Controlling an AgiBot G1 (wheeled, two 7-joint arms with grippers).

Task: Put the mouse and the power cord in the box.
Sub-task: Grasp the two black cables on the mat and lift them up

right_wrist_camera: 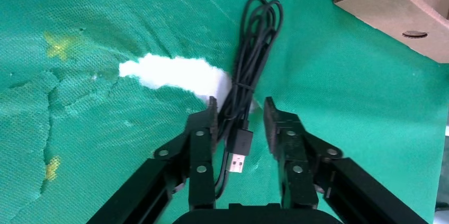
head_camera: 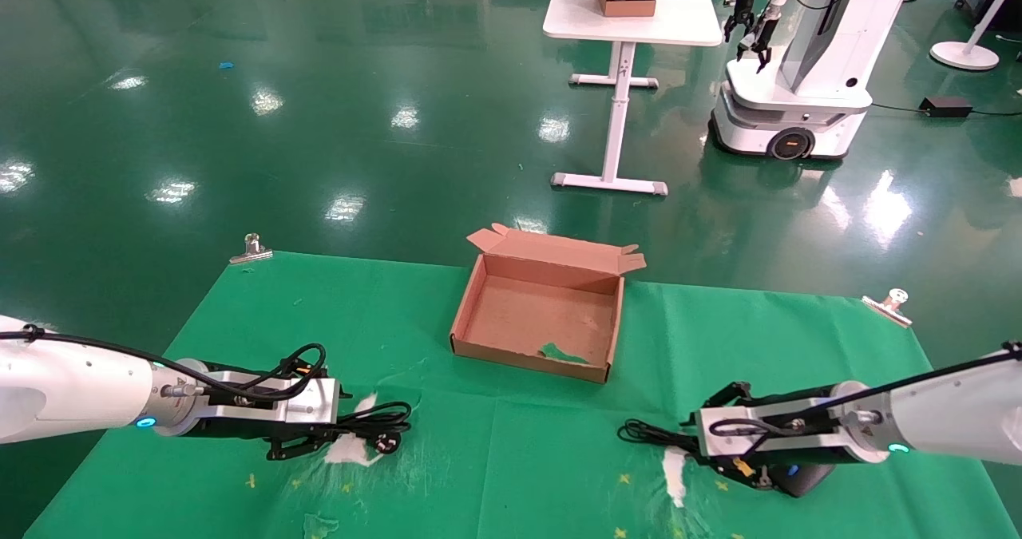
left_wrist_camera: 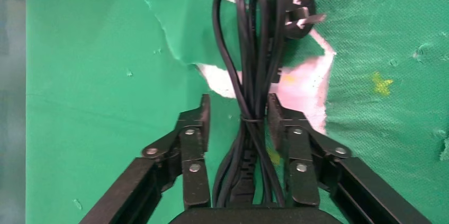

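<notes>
**Both arms straddling their cables, box waiting empty**

Nearest the robot, both arms are lying low over the green cloth on the worktop [head_camera: 519, 443]. The left gripper [left_wrist_camera: 236, 115] is reaching in from the left with its fingers [left_wrist_camera: 197, 123] apart, one on each side of the power cord [left_wrist_camera: 249, 75]. The tied waist of the bundle is sitting between the fingers, close to the one on the plug's side, while the loops and the three-pin plug [left_wrist_camera: 296, 9] are lying beyond the tips over a torn white patch in the cloth. That placement is likely chosen so that one squeeze would gather every strand.

The right gripper [right_wrist_camera: 241, 118] is doing the same from the right: fingers [right_wrist_camera: 204, 128] spread, the mouse's thin cable [right_wrist_camera: 251, 65] running between them and brushing one, its USB plug [right_wrist_camera: 238, 155] pointing back toward the wrist. The mouse [head_camera: 801, 479] itself is lying under that arm, mostly hidden, so the arm seems to be aiming for the cable.

Farther off, between the two arms, the box [head_camera: 536, 354] is sitting with its lid folded back, holding only a green scrap [head_camera: 563, 354]. Nothing is packed yet.
</notes>
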